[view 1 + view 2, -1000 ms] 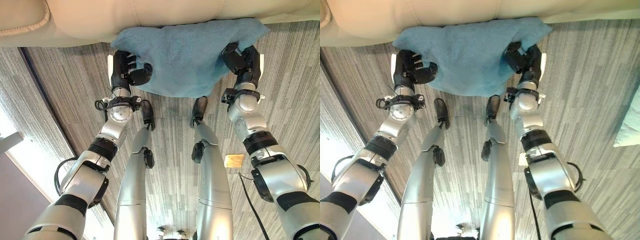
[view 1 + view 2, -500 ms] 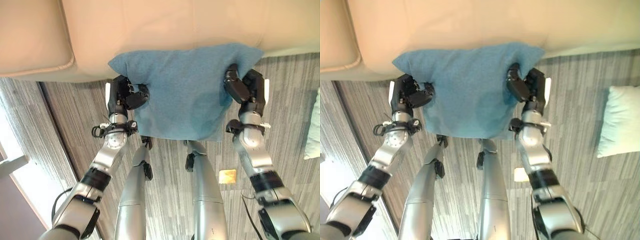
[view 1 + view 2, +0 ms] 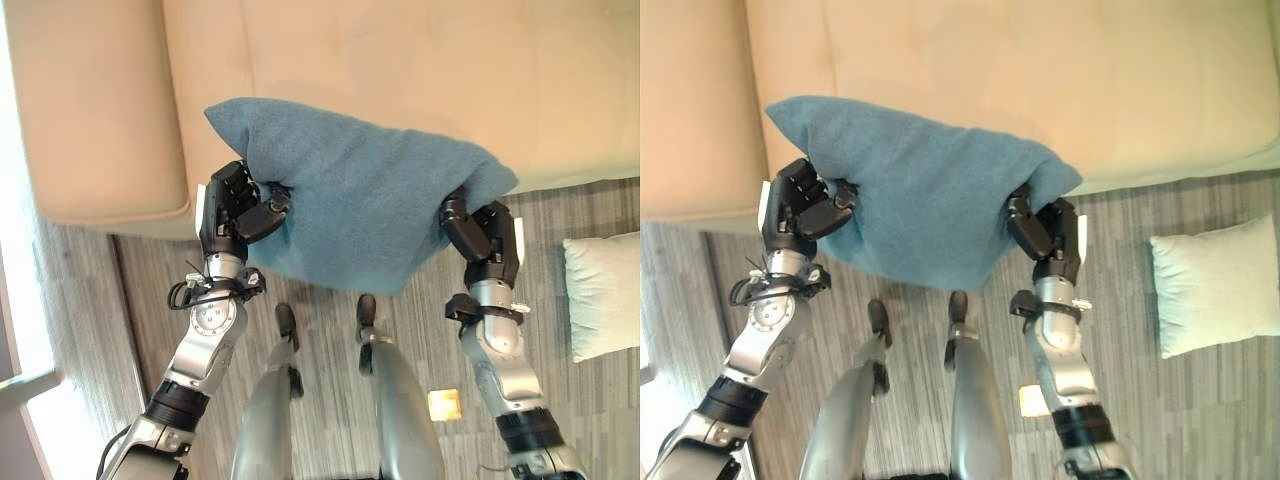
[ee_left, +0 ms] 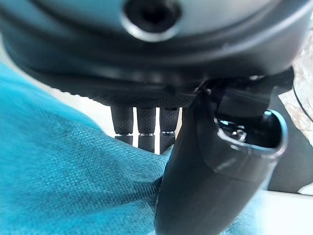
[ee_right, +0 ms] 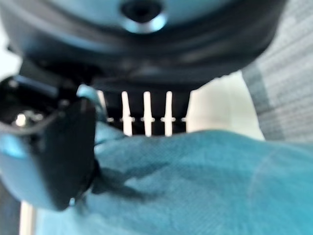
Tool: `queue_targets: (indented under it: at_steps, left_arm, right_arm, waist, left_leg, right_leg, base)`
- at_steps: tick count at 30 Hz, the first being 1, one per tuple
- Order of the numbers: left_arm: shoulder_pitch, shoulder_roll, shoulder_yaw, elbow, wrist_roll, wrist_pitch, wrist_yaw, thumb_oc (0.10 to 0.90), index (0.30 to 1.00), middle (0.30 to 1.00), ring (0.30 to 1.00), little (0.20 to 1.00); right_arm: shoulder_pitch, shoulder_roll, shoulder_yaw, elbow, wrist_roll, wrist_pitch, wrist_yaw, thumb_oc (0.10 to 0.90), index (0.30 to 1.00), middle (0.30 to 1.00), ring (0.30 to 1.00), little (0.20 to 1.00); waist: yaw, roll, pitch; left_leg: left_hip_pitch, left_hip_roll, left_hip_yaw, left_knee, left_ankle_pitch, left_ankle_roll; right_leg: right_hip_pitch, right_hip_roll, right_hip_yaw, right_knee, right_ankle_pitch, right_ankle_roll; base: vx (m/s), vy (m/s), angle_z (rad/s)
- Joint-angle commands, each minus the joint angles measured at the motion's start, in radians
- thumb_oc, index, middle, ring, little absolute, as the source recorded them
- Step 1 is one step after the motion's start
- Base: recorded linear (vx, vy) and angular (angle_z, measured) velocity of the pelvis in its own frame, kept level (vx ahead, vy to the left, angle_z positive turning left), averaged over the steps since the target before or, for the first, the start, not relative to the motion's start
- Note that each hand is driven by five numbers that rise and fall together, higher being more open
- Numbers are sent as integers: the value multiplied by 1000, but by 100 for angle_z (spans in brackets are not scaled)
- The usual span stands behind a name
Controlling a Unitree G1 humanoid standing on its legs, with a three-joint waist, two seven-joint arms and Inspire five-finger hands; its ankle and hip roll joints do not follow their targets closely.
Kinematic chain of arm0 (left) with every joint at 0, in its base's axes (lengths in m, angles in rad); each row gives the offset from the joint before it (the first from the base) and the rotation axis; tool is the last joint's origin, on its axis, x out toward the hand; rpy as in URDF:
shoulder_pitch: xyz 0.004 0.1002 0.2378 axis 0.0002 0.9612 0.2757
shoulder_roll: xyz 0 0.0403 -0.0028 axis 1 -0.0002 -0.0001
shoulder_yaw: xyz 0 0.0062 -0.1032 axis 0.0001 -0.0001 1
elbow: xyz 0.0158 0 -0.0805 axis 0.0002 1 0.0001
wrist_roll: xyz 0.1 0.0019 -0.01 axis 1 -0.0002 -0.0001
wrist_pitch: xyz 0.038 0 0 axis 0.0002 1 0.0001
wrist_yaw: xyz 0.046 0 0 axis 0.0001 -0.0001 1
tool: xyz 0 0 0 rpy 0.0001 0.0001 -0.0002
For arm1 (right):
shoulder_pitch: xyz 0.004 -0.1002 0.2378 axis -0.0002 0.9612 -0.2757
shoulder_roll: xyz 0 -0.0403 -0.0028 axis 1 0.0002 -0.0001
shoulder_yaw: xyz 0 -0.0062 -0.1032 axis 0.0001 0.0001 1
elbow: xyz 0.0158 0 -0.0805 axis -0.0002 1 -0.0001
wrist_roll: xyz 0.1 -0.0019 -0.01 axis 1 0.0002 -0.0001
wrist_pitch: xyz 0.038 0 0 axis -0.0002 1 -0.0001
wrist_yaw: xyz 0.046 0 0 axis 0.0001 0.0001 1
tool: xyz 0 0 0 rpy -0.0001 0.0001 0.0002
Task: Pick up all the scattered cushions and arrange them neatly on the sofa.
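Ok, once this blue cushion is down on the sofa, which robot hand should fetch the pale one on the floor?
Right, probably. The pale mint square cushion lies on the grey floor at the robot's right, nearer the right robot hand. The left robot hand grips the blue fabric cushion on its left side.

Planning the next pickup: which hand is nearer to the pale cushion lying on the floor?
Right. The right hand grips the blue cushion's edge on the side toward the pale cushion; the left hand grips the far edge.
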Motion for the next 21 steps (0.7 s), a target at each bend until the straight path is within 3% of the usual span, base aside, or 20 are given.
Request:
queue_targets:
  at_steps: [1,6,10,14,15,16,21]
  left_arm:
    - [-65,-54,-80,-184,23,-175,-128,400,300,300,300,300]
    - [0,-68,-72,-177,-2,-164,-135,400,300,300,300,300]
    - [29,-66,-72,-171,0,-150,-136,400,300,300,300,300]
    - [29,-66,-72,-171,0,-150,-136,400,300,300,300,300]
    - [38,-65,-63,-181,16,-134,-129,400,300,300,300,300]
    - [64,-66,-64,-184,26,-130,-128,400,300,300,300,300]
    - [89,-60,-56,-188,34,-122,-122,400,300,300,300,300]
  right_arm:
    - [-38,-28,36,-200,-108,-145,107,400,300,300,300,300]
    - [45,-25,-2,-212,-126,-125,106,400,300,300,300,300]
    - [64,-9,-13,-208,-124,-114,102,400,300,300,300,300]
    - [64,-9,-13,-208,-124,-114,102,400,300,300,300,300]
    - [67,5,-15,-209,-113,-111,90,400,300,300,300,300]
    - [66,21,-6,-209,-122,-101,92,400,300,300,300,300]
    - [50,35,12,-211,-147,-85,101,400,300,300,300,300]
  waist:
    - [-17,-12,-219]
    - [-15,-35,-248]
    - [-12,-46,-275]
    - [-12,-46,-275]
    - [4,-53,-288]
    - [3,-46,-324]
    - [22,-45,-321]
  left_leg:
    - [57,39,-23,92,-91,-46]
    - [74,33,-30,203,-70,-51]
    - [70,4,-34,153,-105,-36]
    - [70,4,-34,152,-105,-36]
    - [33,-23,-35,114,-94,-36]
    - [118,-38,-31,40,-114,-10]
    - [195,-47,25,9,-147,30]
  right_leg:
    - [197,27,26,-144,-62,43]
    - [299,35,22,-166,-82,24]
    - [330,30,19,-190,-82,35]
    - [330,30,19,-190,-82,35]
    - [368,42,34,-205,-87,42]
    - [395,41,57,-199,-84,64]
    - [379,13,86,-87,-82,105]
  base:
    - [76,-56,-4]
    - [117,-63,10]
    - [91,6,7]
    - [48,14,1]
    - [440,243,-4]
    - [441,244,-5]
    - [203,229,-72]
